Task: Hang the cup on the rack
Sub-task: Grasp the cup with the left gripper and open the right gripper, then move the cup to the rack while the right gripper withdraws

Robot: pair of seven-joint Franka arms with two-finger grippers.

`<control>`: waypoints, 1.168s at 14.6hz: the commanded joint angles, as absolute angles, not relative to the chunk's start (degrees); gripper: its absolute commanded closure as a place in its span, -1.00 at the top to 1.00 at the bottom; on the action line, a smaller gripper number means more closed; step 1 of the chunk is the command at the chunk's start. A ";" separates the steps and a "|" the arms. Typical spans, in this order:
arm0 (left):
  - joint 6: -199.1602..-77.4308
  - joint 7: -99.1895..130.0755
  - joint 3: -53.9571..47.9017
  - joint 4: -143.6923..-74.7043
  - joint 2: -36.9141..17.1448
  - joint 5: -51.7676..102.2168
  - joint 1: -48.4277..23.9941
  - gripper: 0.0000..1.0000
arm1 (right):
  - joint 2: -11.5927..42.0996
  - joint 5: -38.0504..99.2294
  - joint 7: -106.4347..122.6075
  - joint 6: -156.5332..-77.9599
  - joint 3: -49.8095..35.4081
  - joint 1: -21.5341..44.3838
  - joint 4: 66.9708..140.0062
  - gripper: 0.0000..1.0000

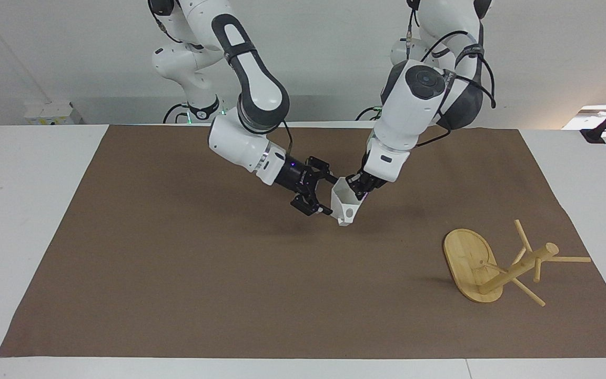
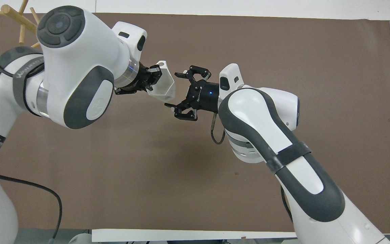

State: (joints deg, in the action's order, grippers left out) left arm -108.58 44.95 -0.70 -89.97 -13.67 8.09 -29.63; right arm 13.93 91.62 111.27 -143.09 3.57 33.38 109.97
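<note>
The small white faceted cup (image 1: 346, 205) hangs in the air over the middle of the brown mat, also seen in the overhead view (image 2: 164, 87). My left gripper (image 1: 358, 190) is shut on its rim from above; it also shows in the overhead view (image 2: 152, 76). My right gripper (image 1: 326, 196) is open and empty just beside the cup, a small gap apart, with its spread fingers facing it (image 2: 172, 89). The bamboo rack (image 1: 492, 268) stands upright on the mat toward the left arm's end, its oval base flat and pegs pointing outward; only its pegs (image 2: 12, 17) show overhead.
A brown mat (image 1: 177, 273) covers most of the white table. A black stand (image 1: 605, 129) and a pale box sit off the mat at the left arm's end, near the robots.
</note>
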 commanded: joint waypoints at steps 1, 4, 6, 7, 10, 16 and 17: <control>-107.49 46.05 2.18 -90.96 -10.82 4.86 -29.01 -1.00 | 10.82 89.66 110.13 -139.77 3.25 28.67 111.88 1.00; -110.37 45.62 4.22 -98.32 -3.54 2.72 -23.85 -1.00 | 10.55 75.46 109.95 -128.62 3.43 18.23 111.27 1.00; -122.80 46.31 4.22 -105.78 -1.15 2.81 -20.14 -1.00 | 10.55 67.45 109.86 -122.99 3.51 11.46 110.48 1.00; -130.01 46.49 4.13 -110.52 0.51 2.99 -18.65 -1.00 | 10.63 64.37 109.86 -120.70 3.52 8.64 110.22 1.00; -144.81 45.70 4.04 -118.91 0.54 3.25 -16.17 -1.00 | 10.64 52.69 105.06 -114.01 3.60 1.33 107.33 1.00; -149.50 39.82 4.04 -115.93 -7.20 3.25 -13.89 -1.00 | 6.25 19.04 77.41 -103.47 3.60 0.88 98.20 1.00; -150.29 39.81 4.04 -115.32 -7.64 3.25 -13.89 -1.00 | 5.98 14.63 71.69 -100.66 3.52 0.88 95.91 1.00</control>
State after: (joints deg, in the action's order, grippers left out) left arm -148.87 41.72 4.47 -117.11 -6.30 3.48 -14.97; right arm 6.61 21.93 80.75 -105.03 3.68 0.89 99.84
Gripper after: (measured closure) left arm 0.930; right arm 0.000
